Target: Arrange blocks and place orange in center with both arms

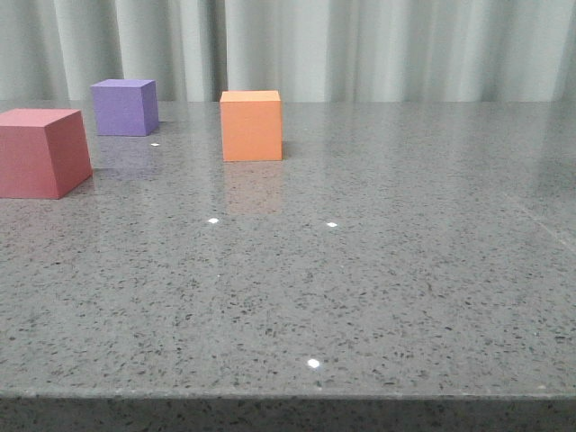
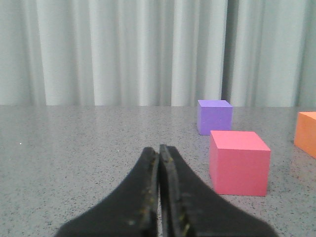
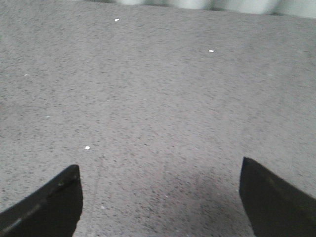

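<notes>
Three blocks stand on the grey speckled table [image 1: 360, 270]. The orange cube [image 1: 251, 125] sits towards the back, left of the middle; the purple cube [image 1: 124, 107] is farther back and left; the pink-red cube [image 1: 40, 152] is at the left edge, nearer. No gripper shows in the front view. In the left wrist view my left gripper [image 2: 159, 148] is shut and holds nothing, low over the table, with the pink-red cube [image 2: 238, 162], purple cube [image 2: 214, 117] and orange cube [image 2: 307, 133] ahead of it to one side. My right gripper [image 3: 160, 170] is open above bare table.
A pale pleated curtain [image 1: 360, 45] hangs behind the table's far edge. The table's front edge [image 1: 288, 393] runs across the bottom of the front view. Small bright light spots [image 1: 313, 364] glint on the surface.
</notes>
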